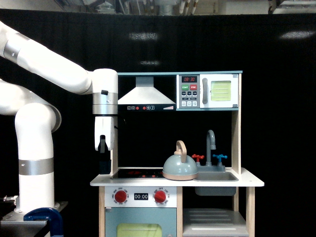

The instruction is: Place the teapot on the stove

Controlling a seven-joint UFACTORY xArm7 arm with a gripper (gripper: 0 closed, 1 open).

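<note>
Reaching the teapot [179,168] is the step in hand, by my judgement, since the claw [104,165] hangs well apart from it, off the stove's [133,174] edge on the exterior view's left, pointing down and holding nothing. Its fingers are dark against the dark curtain [59,173], so I cannot tell whether it stands wide or narrow.

The teapot sits upright at the stove's end toward the exterior view's right, touching or just beside the sink [215,176] rim; whether its base rests fully on the black panel or partly on the divide cannot be told. Its arched handle [181,149] stands tall, seen nearly edge-on.

To do this well, the arm should first rise enough to clear the bench [101,182] edge and the side post [114,160], then travel across under the hood [144,94] without clipping it. The handle's top is the natural grip: come straight down over it with the claw turned to straddle the arch across its thin side. The faucet [211,140] stands close behind on that side, so the approach should keep toward the stove.
</note>
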